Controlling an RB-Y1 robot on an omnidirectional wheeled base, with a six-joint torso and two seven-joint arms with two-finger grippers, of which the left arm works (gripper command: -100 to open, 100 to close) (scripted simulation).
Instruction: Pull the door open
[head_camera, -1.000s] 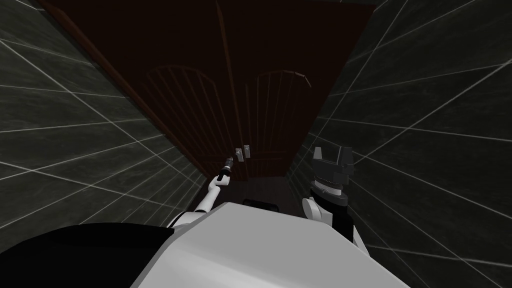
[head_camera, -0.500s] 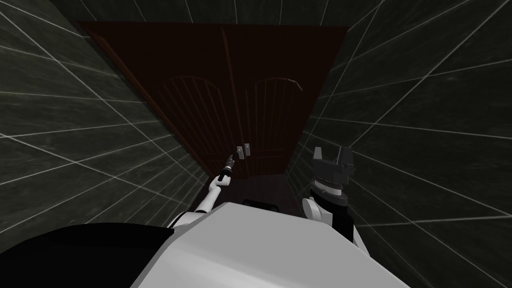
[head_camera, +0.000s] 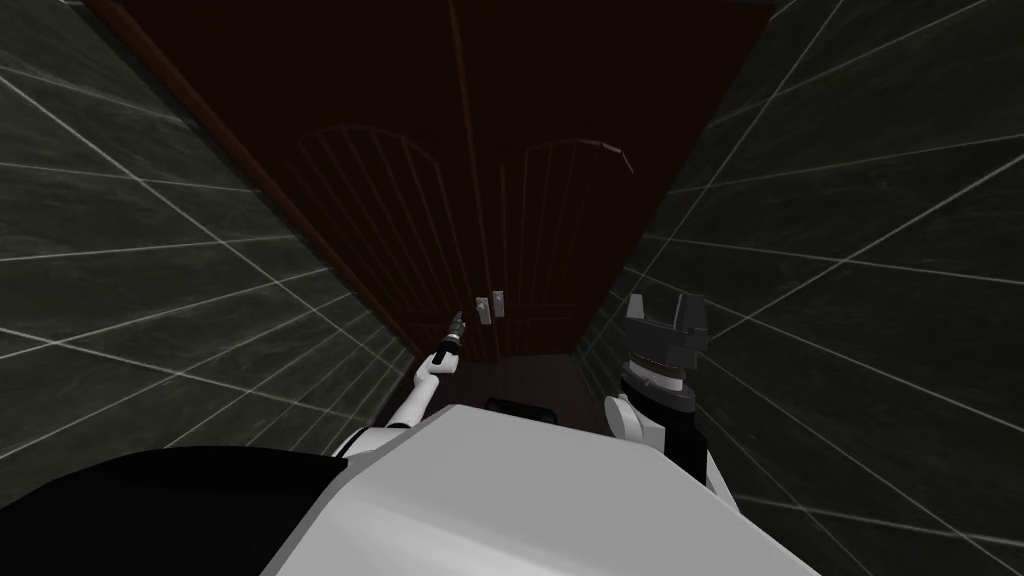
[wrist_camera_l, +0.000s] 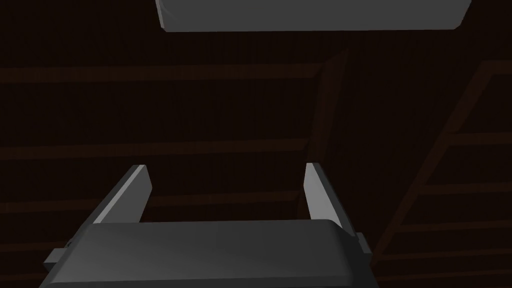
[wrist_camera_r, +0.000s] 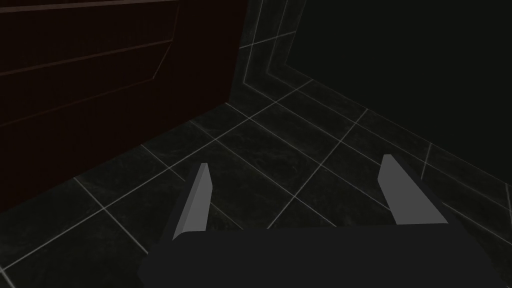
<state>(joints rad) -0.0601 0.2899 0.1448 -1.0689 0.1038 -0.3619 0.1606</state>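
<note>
Just short of the dark door (head_camera: 400, 220) dead ahead, the left gripper (wrist_camera_l: 226, 167) hangs with fingers spread wide. The grey handle (wrist_camera_l: 310, 15) apparently lies beyond their tips, so closing now would catch nothing. The right gripper (head_camera: 663, 305), also spread, hangs aside.

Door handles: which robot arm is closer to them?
Left. The left tool, open, sits just short of the grey door handles. The right tool, also open, is off to their right beside the tiled wall, farther away.
</note>
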